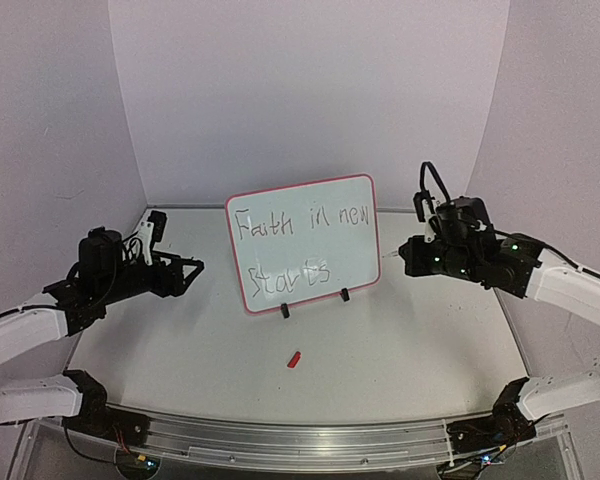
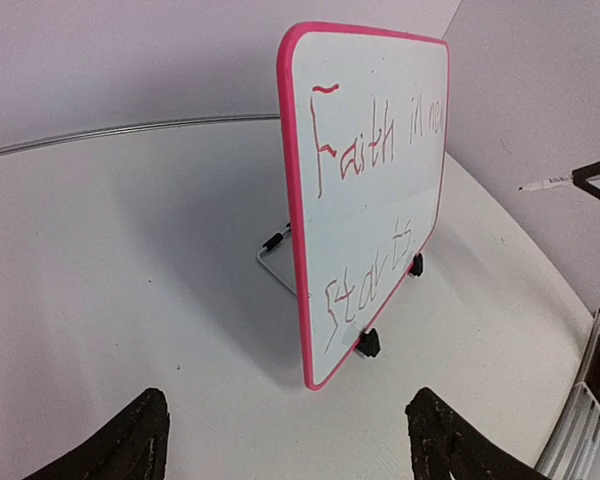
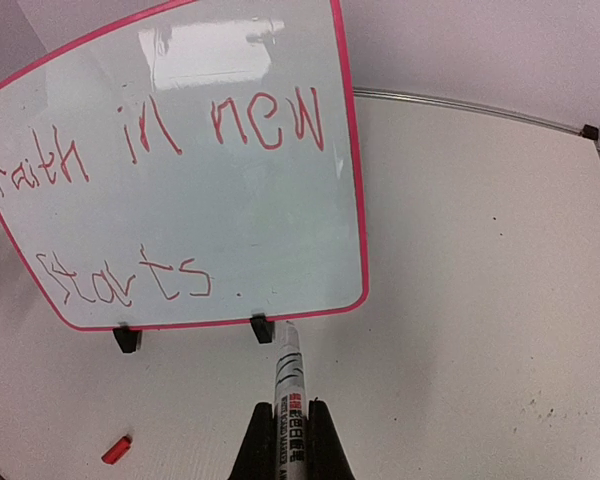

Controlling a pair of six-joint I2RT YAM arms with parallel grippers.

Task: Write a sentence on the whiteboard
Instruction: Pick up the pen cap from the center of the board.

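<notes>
The whiteboard (image 1: 302, 242) stands upright on two black feet mid-table, with a pink-red rim. It bears the sentence (image 1: 298, 222) "Faith in new starts." in thin red handwriting on two lines, also legible in the right wrist view (image 3: 160, 150) and the left wrist view (image 2: 375, 150). My right gripper (image 1: 408, 255) is shut on a white marker (image 3: 292, 390), its tip just off the board's lower right corner. My left gripper (image 1: 195, 268) is open and empty, a short way left of the board's left edge (image 2: 292, 210).
A small red marker cap (image 1: 294, 359) lies on the table in front of the board, also in the right wrist view (image 3: 116, 449). A wire stand (image 2: 273, 262) props the board from behind. White walls enclose the table on three sides.
</notes>
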